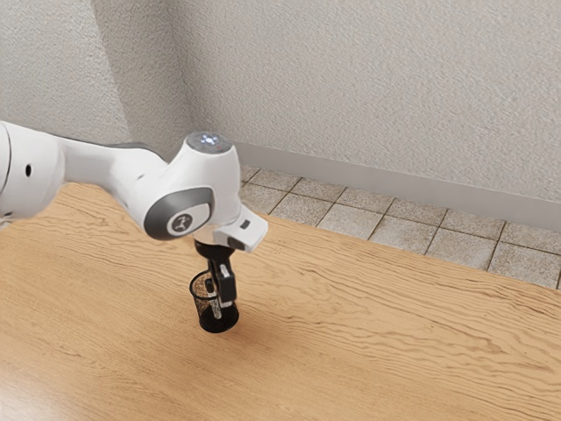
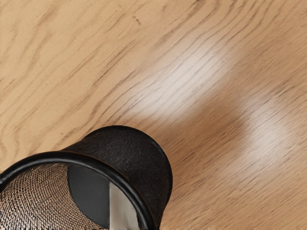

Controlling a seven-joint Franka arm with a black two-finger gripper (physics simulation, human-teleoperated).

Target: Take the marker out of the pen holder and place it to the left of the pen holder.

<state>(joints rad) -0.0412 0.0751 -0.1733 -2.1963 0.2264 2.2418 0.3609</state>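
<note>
My gripper [image 1: 221, 296] points down into the mouth of the black mesh pen holder [image 1: 218, 323] in the exterior view, its lower part overlapping the rim. The pen holder stands upright on the table. A pale upright piece [image 1: 216, 309] shows low beside the gripper, and I cannot tell whether it is the marker. In the wrist view the pen holder [image 2: 136, 158] is seen from above at the lower edge, with a pale, smooth strip [image 2: 122, 207] inside it. The marker cannot be made out for certain, nor whether anything is gripped.
The wooden table [image 1: 377, 342] extends around the pen holder on all sides. Beyond its far edge lie a tiled floor [image 1: 351, 218] and a grey textured wall [image 1: 377, 88]. The arm reaches in from the exterior view's left.
</note>
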